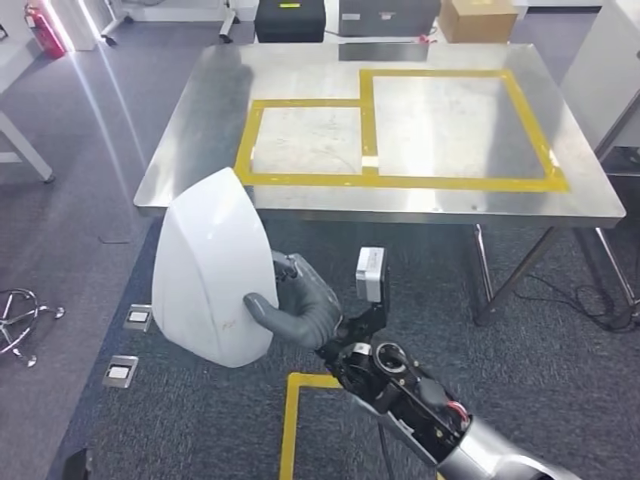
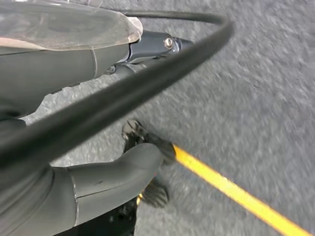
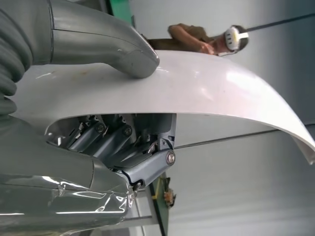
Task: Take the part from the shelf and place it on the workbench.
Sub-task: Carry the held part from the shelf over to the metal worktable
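Note:
The part (image 1: 207, 265) is a large white curved shell. My right hand (image 1: 302, 305) holds it by its lower right edge, in the air in front of the steel workbench (image 1: 196, 130), short of its near edge. In the right wrist view the thumb (image 3: 111, 44) presses on the shell's (image 3: 223, 83) smooth outer face, and the darker fingers (image 3: 122, 142) curl under its rim. My left hand (image 2: 44, 196) hangs over the grey carpet with its fingers apart and nothing in it.
Yellow tape marks two rectangles (image 1: 445, 125) on the workbench top. On the floor are a yellow tape line (image 1: 290, 420), two floor sockets (image 1: 140, 318) and a chair base (image 1: 19, 320) at the left. Boxes (image 1: 290, 18) stand beyond the table, and a white cabinet (image 1: 604, 70) to its right.

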Robot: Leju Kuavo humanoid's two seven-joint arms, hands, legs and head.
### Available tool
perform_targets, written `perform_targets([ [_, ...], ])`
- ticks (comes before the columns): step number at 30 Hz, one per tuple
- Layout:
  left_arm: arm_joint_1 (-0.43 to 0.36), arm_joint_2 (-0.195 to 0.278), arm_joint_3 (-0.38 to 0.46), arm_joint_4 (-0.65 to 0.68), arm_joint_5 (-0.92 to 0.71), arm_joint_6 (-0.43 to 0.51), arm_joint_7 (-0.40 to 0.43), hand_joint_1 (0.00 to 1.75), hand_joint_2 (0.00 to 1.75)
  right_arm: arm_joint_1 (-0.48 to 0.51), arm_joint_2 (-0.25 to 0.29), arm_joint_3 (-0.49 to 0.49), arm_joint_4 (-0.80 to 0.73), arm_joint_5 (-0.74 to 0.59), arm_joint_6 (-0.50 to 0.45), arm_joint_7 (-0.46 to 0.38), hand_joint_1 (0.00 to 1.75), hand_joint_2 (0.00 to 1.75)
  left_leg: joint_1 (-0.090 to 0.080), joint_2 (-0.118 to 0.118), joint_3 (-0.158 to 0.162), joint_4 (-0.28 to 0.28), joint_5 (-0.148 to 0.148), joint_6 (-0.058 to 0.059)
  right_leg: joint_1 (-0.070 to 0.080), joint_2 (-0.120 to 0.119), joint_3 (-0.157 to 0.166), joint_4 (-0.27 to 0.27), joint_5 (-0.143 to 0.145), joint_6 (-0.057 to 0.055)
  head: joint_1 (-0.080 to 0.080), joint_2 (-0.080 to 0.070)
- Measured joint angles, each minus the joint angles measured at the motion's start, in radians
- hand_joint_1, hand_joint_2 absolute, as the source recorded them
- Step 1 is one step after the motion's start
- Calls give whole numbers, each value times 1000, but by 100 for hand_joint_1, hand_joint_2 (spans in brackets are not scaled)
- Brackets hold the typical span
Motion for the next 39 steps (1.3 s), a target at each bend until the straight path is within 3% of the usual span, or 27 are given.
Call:
perform_targets([
  [3,-3,-2,0,0,2,0,0,0,175,1,1,1,0,0,0,1,169,175,-2,1,-135,182,-63,-2,2,0,15,-3,-14,-8,-19,0],
  [4,-1,-1,0,0,2,0,0,0,175,2,1,1,0,-1,-1,2,169,175,-3,1,-175,215,-79,0,3,3,21,-3,-21,-9,-24,0],
  [5,2,0,0,0,3,-1,0,0,175,3,1,1,0,-1,-1,2,169,175,-3,1,-198,213,-77,2,5,5,29,-3,-30,-9,-28,0],
  [6,5,0,0,0,4,-1,0,0,175,3,1,2,0,-2,-2,3,169,175,-4,1,-205,177,-53,6,5,7,41,-3,-40,-8,-32,0],
  [8,8,3,0,0,5,-2,0,0,175,3,0,2,0,-4,-1,3,169,175,-9,3,-185,45,54,16,6,7,67,-3,-64,-5,-42,0],
  [10,8,5,0,0,5,-4,0,0,175,3,1,3,1,-5,-1,3,169,175,-17,5,-163,-43,117,23,9,7,81,-7,-88,4,-47,0],
  [13,8,6,0,0,6,-7,0,0,175,1,3,4,0,-5,-1,3,169,175,-18,4,-136,-64,106,38,11,4,104,2,-97,19,-46,0],
  [15,9,7,0,0,5,-7,-1,0,175,-1,4,4,0,-6,0,2,169,175,-14,3,-103,-72,94,50,9,3,87,65,-97,29,-41,0],
  [17,9,8,0,0,5,-7,-1,0,175,-1,4,5,0,-6,0,1,169,175,-14,3,-74,-76,76,57,4,1,11,190,-122,39,-33,0],
  [19,10,8,0,0,5,-7,-1,0,175,1,3,6,1,-6,1,0,169,175,-14,1,-46,-78,52,56,-2,0,-80,282,-186,47,-24,0],
  [20,11,8,0,0,6,-7,-1,0,175,2,3,6,2,-6,2,0,169,175,-14,-1,-27,-78,37,54,-5,0,-110,289,-214,49,-20,0],
  [21,12,8,0,0,6,-7,-1,0,175,3,3,7,3,-6,3,0,169,175,-13,-2,-7,-79,22,52,-7,0,-127,267,-222,50,-15,0],
  [22,12,8,0,0,6,-7,-1,0,175,3,3,7,3,-5,4,0,169,175,-13,-3,15,-79,5,50,-9,0,-135,221,-195,49,-10,0],
  [25,10,8,0,0,7,-7,-1,0,175,4,0,8,8,-3,10,0,169,175,-12,-6,64,-83,-42,38,-3,-1,-133,73,13,37,-3,0],
  [26,7,8,0,0,8,-7,-1,0,175,3,0,8,10,-2,11,0,169,175,-8,-7,74,-87,-50,31,3,0,-128,53,52,31,-5,0],
  [28,3,7,0,0,8,-7,-1,0,175,-3,3,8,9,-2,12,0,169,175,-1,-6,79,-79,-48,16,13,3,-108,40,46,16,-6,0],
  [30,0,2,0,0,8,-7,-3,0,175,-14,7,8,8,-3,13,-2,169,175,4,-4,39,-3,-22,8,12,4,-79,19,40,2,-7,0],
  [32,-3,-2,0,0,8,-7,-5,0,175,-17,9,8,10,-4,14,-3,169,175,4,-2,-56,131,-25,6,9,3,-44,-5,33,-7,-17,0],
  [34,-1,0,0,0,8,-7,-7,0,175,-15,9,9,12,-4,14,-4,169,175,4,-1,-152,221,-88,5,8,5,-11,-20,16,-10,-27,0],
  [35,2,1,0,0,8,-7,-7,0,175,-14,9,9,13,-4,14,-4,169,175,4,-1,-183,224,-116,4,7,7,7,-24,4,-10,-30,0],
  [36,4,2,0,0,8,-7,-7,0,175,-14,9,9,14,-4,14,-4,169,175,4,-1,-201,198,-121,3,6,9,26,-25,-10,-9,-34,0],
  [37,5,4,0,0,8,-7,-7,0,175,-14,9,9,15,-4,14,-4,169,175,4,-1,-206,148,-92,4,4,11,46,-25,-25,-6,-39,0],
  [39,7,7,0,0,7,-7,-7,0,175,-14,8,9,17,-5,13,-6,169,175,2,1,-204,15,45,7,5,11,71,-21,-55,0,-49,0],
])
